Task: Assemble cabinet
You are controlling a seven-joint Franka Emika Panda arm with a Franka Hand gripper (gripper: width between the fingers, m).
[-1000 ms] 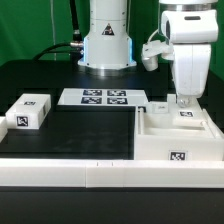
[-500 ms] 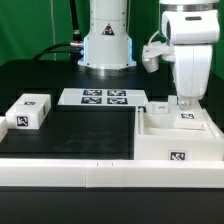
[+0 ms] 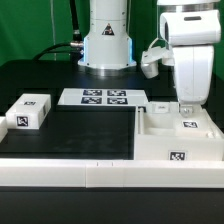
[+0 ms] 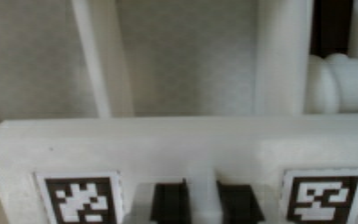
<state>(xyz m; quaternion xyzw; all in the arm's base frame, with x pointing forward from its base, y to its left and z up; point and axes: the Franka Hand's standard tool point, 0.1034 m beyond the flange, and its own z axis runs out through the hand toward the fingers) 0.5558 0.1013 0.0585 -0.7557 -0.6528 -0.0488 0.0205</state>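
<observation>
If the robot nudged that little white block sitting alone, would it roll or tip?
The small white block has flat faces and sits low and wide, so it would probably slide, not roll or tip. It looks like rigid plastic, so likely stiff. Its smooth surface may be slightly slippery.

Here's the arm (image 3: 190, 60): glossy white, smooth rounded shells, with a dark band ringing the top of the wrist housing. A thin cable (image 3: 150, 52) loops off its side. Behind it, the white column-shaped base (image 3: 105, 50) carries a small dark triangular mark. Wrist view now: two black, flat-ended fingers (image 4: 172, 203).
</observation>
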